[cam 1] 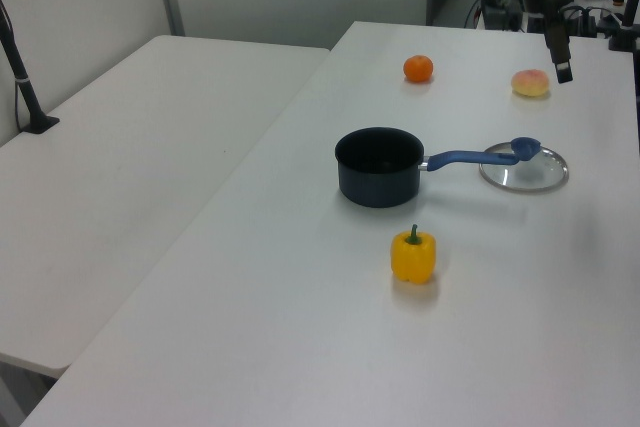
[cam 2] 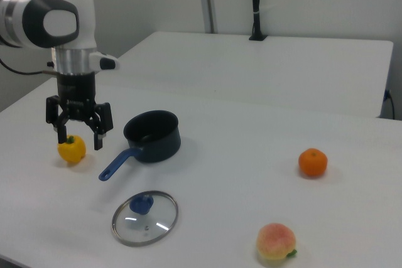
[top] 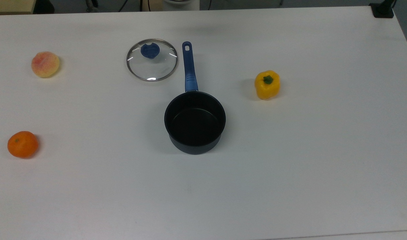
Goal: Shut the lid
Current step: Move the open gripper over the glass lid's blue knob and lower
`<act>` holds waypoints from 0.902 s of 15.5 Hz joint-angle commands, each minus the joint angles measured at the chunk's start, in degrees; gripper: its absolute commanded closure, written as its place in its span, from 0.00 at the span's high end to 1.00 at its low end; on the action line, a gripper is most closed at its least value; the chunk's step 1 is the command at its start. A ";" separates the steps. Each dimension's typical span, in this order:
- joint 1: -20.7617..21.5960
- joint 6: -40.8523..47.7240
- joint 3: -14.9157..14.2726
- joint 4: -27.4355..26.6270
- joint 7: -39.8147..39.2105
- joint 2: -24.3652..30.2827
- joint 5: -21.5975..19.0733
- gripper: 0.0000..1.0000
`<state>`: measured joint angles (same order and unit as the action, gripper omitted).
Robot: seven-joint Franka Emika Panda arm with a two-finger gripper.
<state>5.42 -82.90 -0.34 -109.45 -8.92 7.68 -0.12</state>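
In the right view the lid lies flat on the table just in front of the saucepan handle, while the gripper hangs above, fingers spread wide and empty, well away from the yellow pepper.

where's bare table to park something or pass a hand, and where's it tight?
Free: the wide strip below the saucepan in the top view, and the stretch from the yellow pepper to the top view's right edge. Also between the peach and orange. Tight: the lid lies close beside the saucepan's blue handle.
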 commanded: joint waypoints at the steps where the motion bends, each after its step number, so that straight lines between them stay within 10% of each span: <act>1: 0.12 -5.41 -0.37 -7.08 -1.36 2.77 1.87 1.00; 14: -3.05 -39.93 -5.54 -23.96 -3.20 2.43 4.16 1.00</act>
<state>2.76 -115.50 -3.66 -128.55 -9.38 8.17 3.41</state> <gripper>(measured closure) 0.000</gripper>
